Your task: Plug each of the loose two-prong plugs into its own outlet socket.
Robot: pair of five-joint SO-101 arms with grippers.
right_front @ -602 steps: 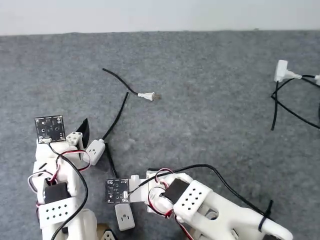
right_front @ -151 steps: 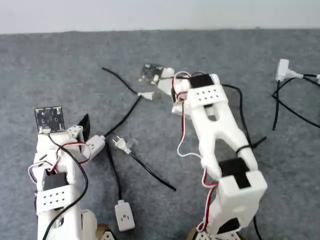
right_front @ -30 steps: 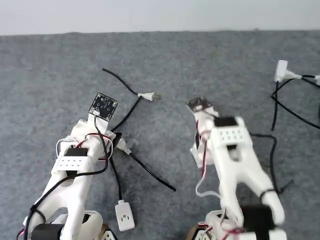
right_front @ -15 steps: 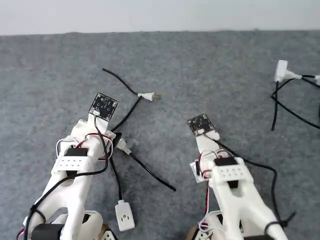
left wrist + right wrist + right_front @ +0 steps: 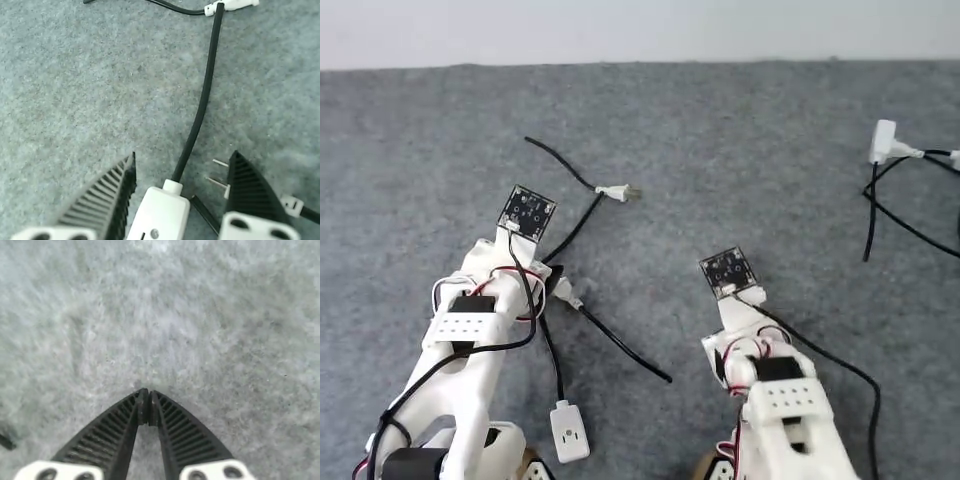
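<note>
left gripper (image 5: 182, 159) spread wide, fingers (image 5: 110, 192) straddling white socket (image 5: 159, 220). right gripper (image 5: 145, 407) pinched closed, empty, well apart from it.

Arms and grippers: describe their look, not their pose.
The left arm and right arm: white plastic shells dotted with holes, red, black and white wires, a black square board at each wrist. The left gripper and right gripper: black, ribbed, pointed fingers.

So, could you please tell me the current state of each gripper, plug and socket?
left gripper: open
right gripper: shut, empty
middle socket: ungripped, lying flat
near plug: loose, prongs bare
far plug: loose
front socket: empty
far-right white connector: too small to tell
</note>
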